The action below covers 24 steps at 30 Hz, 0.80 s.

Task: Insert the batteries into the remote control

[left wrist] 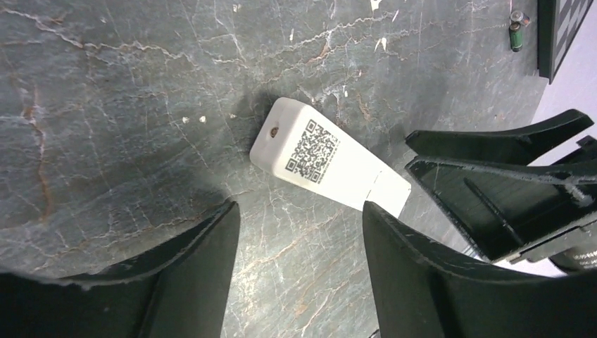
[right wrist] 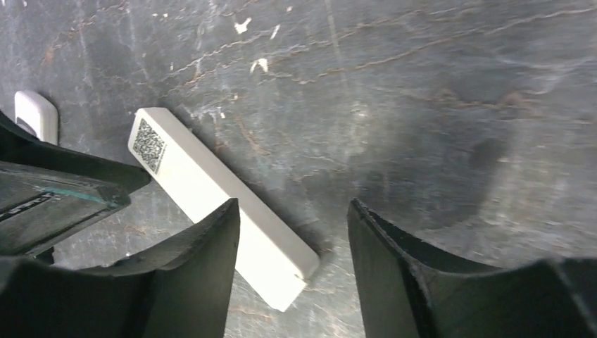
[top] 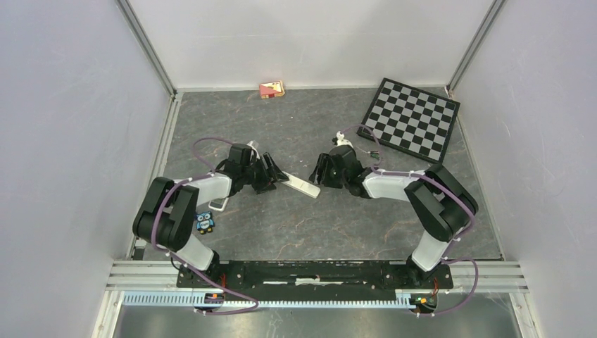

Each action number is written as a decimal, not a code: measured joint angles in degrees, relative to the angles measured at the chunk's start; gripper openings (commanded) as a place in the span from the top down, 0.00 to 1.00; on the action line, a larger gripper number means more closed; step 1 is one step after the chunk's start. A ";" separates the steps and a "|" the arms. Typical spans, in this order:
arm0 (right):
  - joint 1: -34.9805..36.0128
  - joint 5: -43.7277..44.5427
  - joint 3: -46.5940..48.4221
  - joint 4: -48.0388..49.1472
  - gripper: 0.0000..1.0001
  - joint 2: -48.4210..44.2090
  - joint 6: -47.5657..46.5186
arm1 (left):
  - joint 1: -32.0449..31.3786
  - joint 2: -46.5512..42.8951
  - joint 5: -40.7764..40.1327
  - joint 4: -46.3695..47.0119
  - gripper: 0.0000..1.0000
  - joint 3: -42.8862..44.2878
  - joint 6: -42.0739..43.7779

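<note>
The left gripper and right gripper are seen with jaws apart, nothing held. The remote is laid flat between them. Two batteries are seen farther right, beside the chessboard.

I see the table as a matt, dark, stone-look surface, veined and scuffed. The remote looks like smooth white plastic with a printed label. The fingers of the left gripper are matt black plastic with rough edges. The batteries at far right have pale, metallic-looking ends.
</note>
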 measured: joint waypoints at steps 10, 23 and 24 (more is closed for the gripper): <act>-2.89 -2.58 -1.77 -5.27 0.30 -8.46 -2.32 | 0.02 -2.05 -6.14 -7.87 0.21 4.66 1.25; -2.84 -9.25 -11.15 -3.96 0.59 -13.79 2.16 | 0.02 3.98 -3.89 -3.63 0.36 8.04 2.01; -2.84 -9.81 -11.15 -3.28 0.59 -13.16 2.54 | 0.02 4.26 -3.82 -3.58 0.36 8.04 2.03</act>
